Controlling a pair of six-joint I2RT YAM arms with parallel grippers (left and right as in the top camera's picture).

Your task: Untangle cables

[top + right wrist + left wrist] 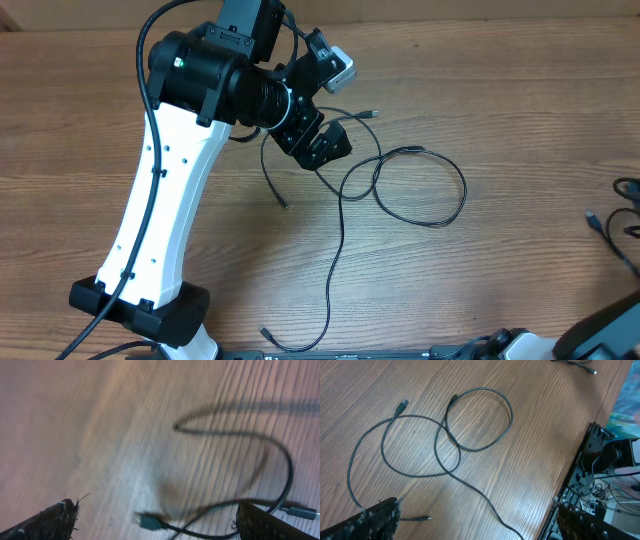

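Note:
Several thin black cables (pixel 342 235) lie tangled in loops on the wooden table, mid-table in the overhead view. My left gripper (pixel 318 140) hovers over their left side. In the left wrist view the left gripper (pixel 477 522) is open and empty, and the loops (pixel 480 390) spread out ahead of it. A small plug (pixel 425 518) lies between the fingers by the left one. My right gripper (pixel 157 522) is open and empty, low over another cable (pixel 290 467), with that cable's plug (pixel 146 521) between the fingers. That view is blurred.
A separate black cable (pixel 600 225) lies at the table's right edge. The right arm's base (pixel 610 330) shows at the bottom right corner. The table's edge and equipment beyond it (pixel 600 455) show in the left wrist view.

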